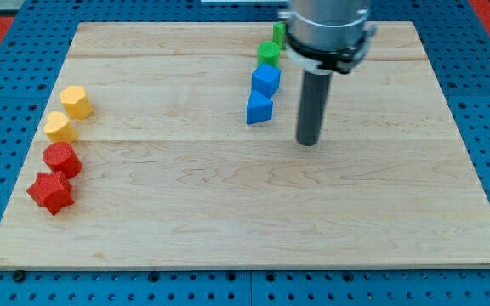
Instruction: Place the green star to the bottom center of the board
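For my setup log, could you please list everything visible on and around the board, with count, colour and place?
Yellow blocks: 2, yellow; view's left edge, a hexagon-like one above a heart-like one.
Red blocks: 2, red; lower left, cylinder above star.
Blue blocks: 2, blue; top centre, one above the other.
Green blocks: 2, green; top centre, one below another partly hidden by the arm; shapes unclear.
Board: 1, light wood.
Pegboard: 1, blue; around the board.
My tip: 1, dark; right of the blue blocks, apart.
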Available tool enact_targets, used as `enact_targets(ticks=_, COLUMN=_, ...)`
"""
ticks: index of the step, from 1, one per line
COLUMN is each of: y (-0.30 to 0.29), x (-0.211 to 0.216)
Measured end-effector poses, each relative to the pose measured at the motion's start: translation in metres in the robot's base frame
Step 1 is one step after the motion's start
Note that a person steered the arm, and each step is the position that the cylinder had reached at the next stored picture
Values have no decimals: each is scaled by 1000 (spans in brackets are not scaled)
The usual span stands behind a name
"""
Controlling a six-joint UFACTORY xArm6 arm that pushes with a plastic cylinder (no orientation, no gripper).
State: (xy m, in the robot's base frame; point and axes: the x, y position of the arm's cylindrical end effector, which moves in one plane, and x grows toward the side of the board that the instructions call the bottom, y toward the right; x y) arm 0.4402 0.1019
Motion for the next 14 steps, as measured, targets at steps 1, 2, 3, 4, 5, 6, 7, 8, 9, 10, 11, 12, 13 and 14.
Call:
enact_targets(ticks=1, y=51, x=-62)
enact_targets(ticks=2, y=56, x=-129)
enact_targets(ticks=3, y=48, x=-183)
enact_targets(ticks=4, y=-1, x=-206)
enact_targets(ticks=5, y=-41, x=-222)
enact_targets(ticks=6, y=-41, x=-246)
enact_targets(ticks=7, y=-44, x=-248)
enact_targets(ticks=8, y=-88, x=-248)
enact_targets(ticks=9, y=-165, x=-248)
enact_targets(ticks=10, y=-182, x=-247)
enact_targets(ticks=11, y=-208, x=-246)
enact_targets(ticks=12, y=-242, x=-244)
enact_targets(ticks=13, y=-240, x=-233)
enact_targets(ticks=14, y=-241, x=-220)
